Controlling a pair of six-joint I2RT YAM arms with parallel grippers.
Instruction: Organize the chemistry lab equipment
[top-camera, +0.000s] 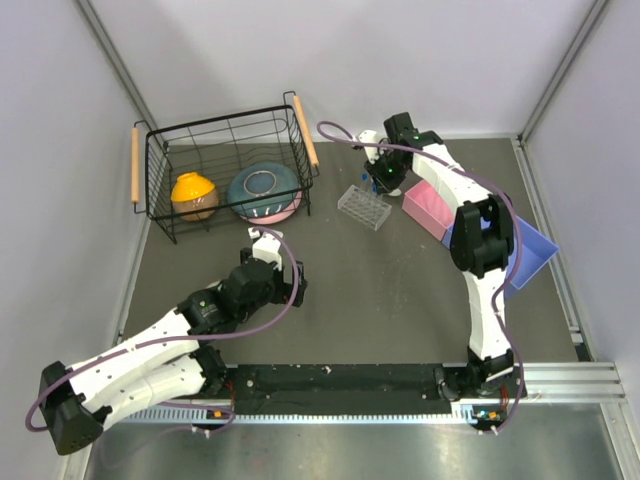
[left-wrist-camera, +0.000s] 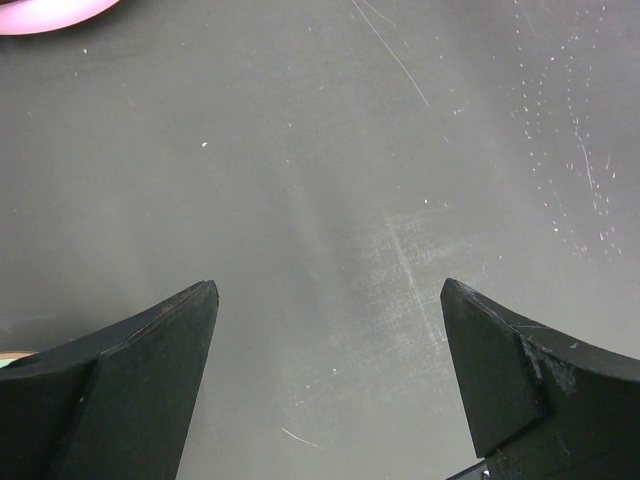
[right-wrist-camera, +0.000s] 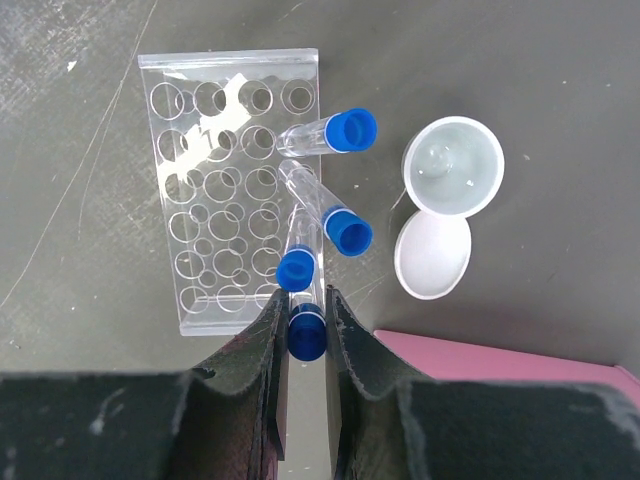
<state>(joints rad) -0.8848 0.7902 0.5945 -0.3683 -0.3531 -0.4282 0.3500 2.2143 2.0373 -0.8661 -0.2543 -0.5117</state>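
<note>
The clear tube rack (right-wrist-camera: 200, 200) lies on the grey table; it also shows in the top view (top-camera: 363, 207). Three blue-capped tubes (right-wrist-camera: 328, 131) (right-wrist-camera: 325, 213) (right-wrist-camera: 297, 262) lie along the rack's right edge. My right gripper (right-wrist-camera: 305, 300) is shut on a fourth blue-capped tube (right-wrist-camera: 307, 333) by its cap, at the rack's near right corner. A white round cup and a flat white dish sit right of the tubes. My left gripper (left-wrist-camera: 330, 300) is open and empty over bare table. No pipettes are in view.
A black wire basket (top-camera: 225, 170) at the back left holds an orange bowl (top-camera: 194, 195) and a blue-and-pink bowl (top-camera: 265, 192). A pink tray (top-camera: 430, 205) and a blue tray (top-camera: 530, 255) sit right of the rack. The pink tray's edge (right-wrist-camera: 500, 355) is beside my right fingers.
</note>
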